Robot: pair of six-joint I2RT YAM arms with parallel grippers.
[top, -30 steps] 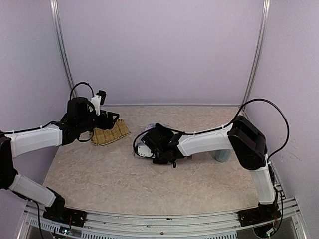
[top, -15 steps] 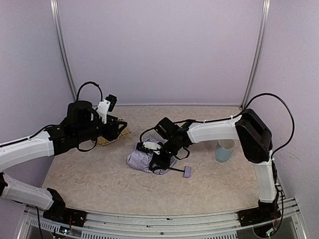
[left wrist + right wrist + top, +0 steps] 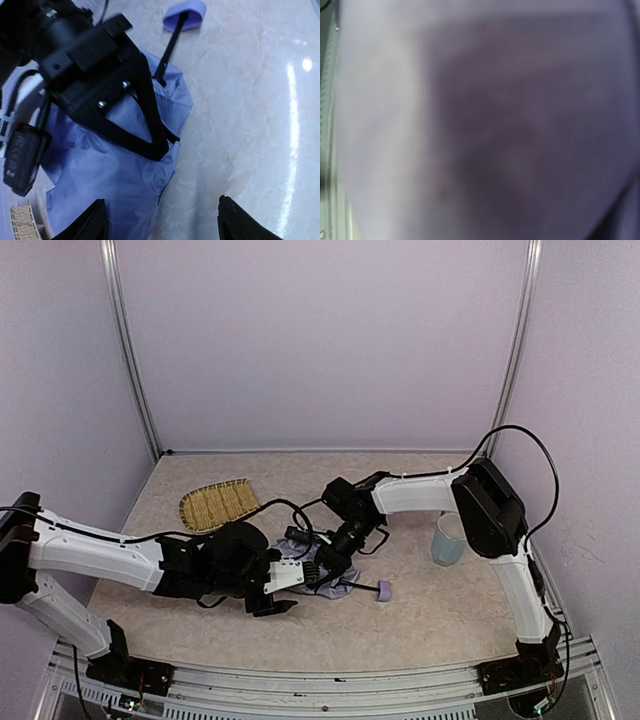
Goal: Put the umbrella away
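Left wrist view has the left end effector (image 3: 162, 227) low over the table (image 3: 260, 125), its fingers (image 3: 92, 225) spread wide and holding nothing, with only bare table and the near hem of the umbrella (image 3: 115, 185) between them. That is the change; a second ago this arm hung over the woven straw tray (image 3: 218, 504), now well off behind it, and it has since swung across and down to the canopy. Just ahead of its fingertips the crumpled lilac fabric lies heaped on the table; beyond that the thin black shaft (image 3: 170, 47) runs away to the small lilac handle (image 3: 185, 14), which rests on the table clear of the cloth. The right end effector (image 3: 322, 568) sits on top of the heap directly ahead; its jaws look closed on a fold of the canopy, narrow but not fully together; its own camera shows only blurred lilac cloth pressed close, so the grip is read from the left wrist view. Farther out, the light blue cup (image 3: 450, 538) stands well to the right of both. My reading is that the right arm pins the canopy while the left comes in to gather or fold it; so the umbrella is not yet put away, and the two-armed part is only starting; the loose, crinkly cloth may slip from a shallow pinch.
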